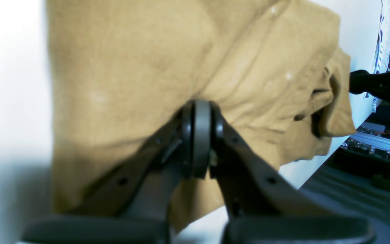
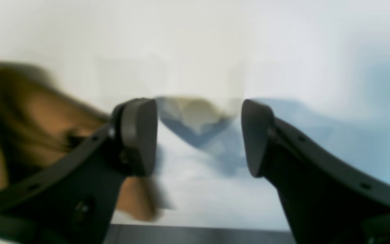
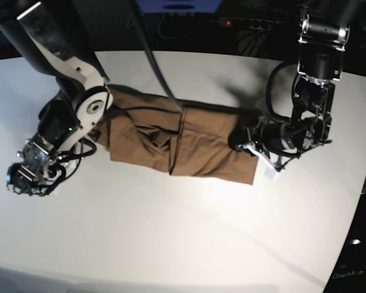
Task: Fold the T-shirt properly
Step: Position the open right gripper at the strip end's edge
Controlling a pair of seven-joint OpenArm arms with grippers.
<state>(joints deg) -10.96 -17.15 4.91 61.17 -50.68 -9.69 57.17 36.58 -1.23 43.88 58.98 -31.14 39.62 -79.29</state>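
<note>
Risk: left gripper clenched on T-shirt hem right of table middle, right gripper released and empty, so one-sided pull skews fold.

A robotics lab or test bench, not a home. Two black-and-white robot arms stand over one wide, bare white table, with cables hanging across it. Beyond the table the room is dark; a strip with a small red light and a blue box sit at the far edge. The left wrist view shows racks of hardware and wiring past the table's edge, blurred. A brown T-shirt is the only household thing, laid out on the table as a work piece
</note>
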